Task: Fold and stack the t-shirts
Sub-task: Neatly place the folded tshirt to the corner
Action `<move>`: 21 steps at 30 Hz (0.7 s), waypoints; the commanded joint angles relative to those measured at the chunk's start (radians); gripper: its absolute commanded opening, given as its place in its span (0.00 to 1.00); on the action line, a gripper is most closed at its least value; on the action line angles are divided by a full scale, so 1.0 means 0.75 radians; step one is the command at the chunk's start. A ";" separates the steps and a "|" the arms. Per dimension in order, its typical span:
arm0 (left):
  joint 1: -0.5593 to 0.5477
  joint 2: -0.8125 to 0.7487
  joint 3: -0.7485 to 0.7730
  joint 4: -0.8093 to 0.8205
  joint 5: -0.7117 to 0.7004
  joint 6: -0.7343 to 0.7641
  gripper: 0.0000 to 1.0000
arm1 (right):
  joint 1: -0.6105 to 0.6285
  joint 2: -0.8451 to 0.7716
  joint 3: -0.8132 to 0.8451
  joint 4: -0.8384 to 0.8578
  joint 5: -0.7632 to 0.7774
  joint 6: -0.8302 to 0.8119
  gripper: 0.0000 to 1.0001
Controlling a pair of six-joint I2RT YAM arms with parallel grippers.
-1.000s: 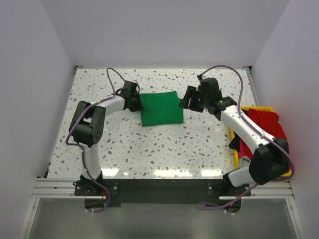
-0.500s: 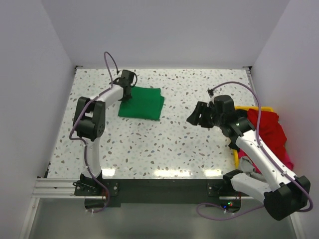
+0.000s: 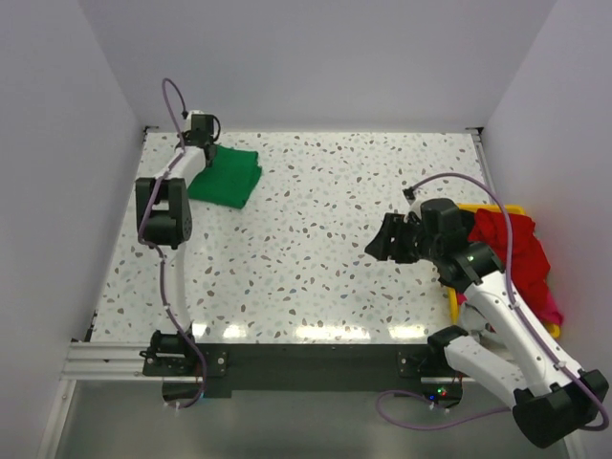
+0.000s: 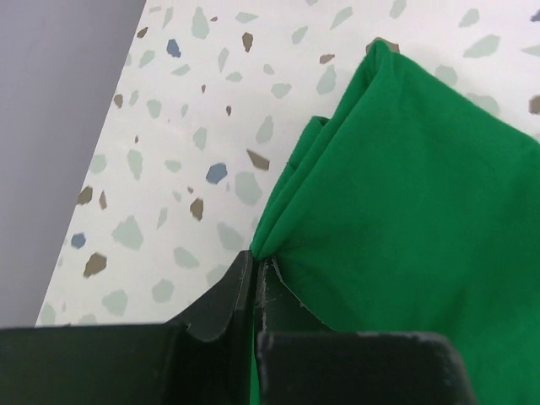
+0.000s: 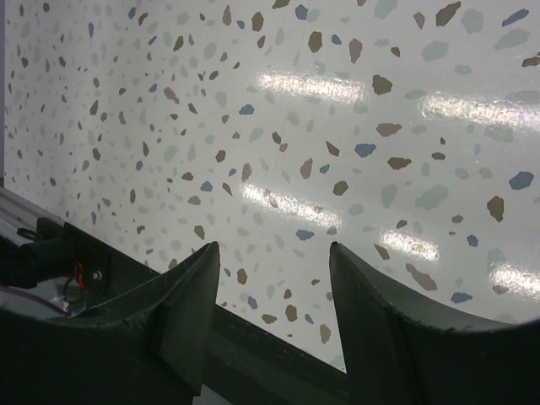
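Top external view: the folded green t-shirt (image 3: 229, 178) is seen lying in the table's (image 3: 316, 258) far-left corner. It is pinched at its far-left edge by the left gripper (image 3: 205, 149), so the cloth runs away from the jaws toward the table's middle. The fold is nearly square and lies slightly skewed to the table edges, so no clear long axis can be made out. Well apart on the right, the right gripper (image 3: 376, 244) is held over bare table with its jaws spread and nothing between them. It is aimed leftward, away from the yellow bin (image 3: 505, 207), where a red t-shirt (image 3: 514, 244) is heaped and a sliver of pink cloth (image 3: 553, 308) shows. The bin is judged far nearer to the right arm. Nothing is seen between that arm and the bin, though the gripper would have to be turned back toward it.

Left wrist view: the green t-shirt (image 4: 405, 211) is clamped at a bunched edge by the closed fingers (image 4: 221, 305), with its layers fanning away to the upper right. The grey wall (image 4: 51, 126) is seen close on the left.

Right wrist view: the parted fingers (image 5: 190, 295) are shown over speckled table (image 5: 337, 126), and no cloth is in sight.
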 commanded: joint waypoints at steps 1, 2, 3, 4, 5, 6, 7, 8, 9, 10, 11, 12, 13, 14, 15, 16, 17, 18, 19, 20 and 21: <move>0.045 0.116 0.159 0.086 -0.012 0.076 0.00 | 0.002 -0.021 -0.006 -0.052 0.012 -0.035 0.59; 0.046 0.167 0.233 0.080 -0.014 0.076 0.00 | 0.002 -0.024 -0.006 -0.052 0.010 -0.035 0.59; 0.088 0.185 0.260 0.078 -0.020 0.074 0.00 | 0.002 -0.024 -0.010 -0.042 0.010 -0.031 0.59; 0.099 0.202 0.280 0.096 -0.024 0.076 0.00 | 0.002 -0.024 -0.015 -0.036 0.010 -0.024 0.59; 0.109 0.216 0.289 0.117 -0.027 0.086 0.00 | 0.004 -0.020 -0.019 -0.025 0.010 -0.014 0.59; 0.129 0.220 0.289 0.143 -0.027 0.090 0.00 | 0.002 -0.015 -0.031 0.001 0.006 -0.008 0.59; 0.137 0.224 0.293 0.178 -0.023 0.092 0.00 | 0.002 -0.009 -0.039 0.015 0.004 -0.002 0.59; 0.148 0.236 0.307 0.184 -0.012 0.090 0.00 | 0.004 0.011 -0.045 0.028 0.006 -0.002 0.59; 0.166 0.243 0.313 0.191 -0.008 0.082 0.00 | 0.004 0.023 -0.053 0.046 0.006 0.002 0.59; 0.172 0.247 0.317 0.207 -0.004 0.078 0.00 | 0.004 0.042 -0.053 0.050 0.004 0.002 0.59; 0.182 0.255 0.319 0.217 -0.006 0.080 0.00 | 0.004 0.074 -0.051 0.059 0.000 0.002 0.59; 0.185 0.259 0.317 0.242 -0.012 0.088 0.00 | 0.002 0.091 -0.049 0.063 -0.002 0.002 0.58; 0.187 0.261 0.319 0.254 -0.022 0.098 0.00 | 0.002 0.103 -0.047 0.067 -0.002 0.000 0.58; 0.193 0.269 0.319 0.264 -0.035 0.104 0.00 | 0.004 0.113 -0.043 0.071 -0.002 0.000 0.58; 0.197 0.275 0.321 0.276 -0.039 0.110 0.00 | 0.004 0.128 -0.043 0.087 -0.002 -0.002 0.58; 0.201 0.277 0.327 0.293 -0.045 0.119 0.00 | 0.004 0.134 -0.045 0.089 0.000 0.002 0.58; 0.205 0.286 0.334 0.297 -0.047 0.119 0.00 | 0.002 0.140 -0.039 0.093 0.000 0.002 0.58; 0.217 0.290 0.340 0.297 -0.045 0.117 0.00 | 0.004 0.148 -0.039 0.093 0.000 0.000 0.58; 0.221 0.290 0.342 0.299 -0.045 0.119 0.00 | 0.004 0.152 -0.039 0.093 0.008 -0.004 0.58; 0.234 0.292 0.342 0.303 -0.047 0.117 0.00 | 0.004 0.154 -0.039 0.093 0.012 -0.004 0.58; 0.240 0.292 0.342 0.305 -0.043 0.117 0.00 | 0.002 0.158 -0.039 0.089 0.016 -0.006 0.58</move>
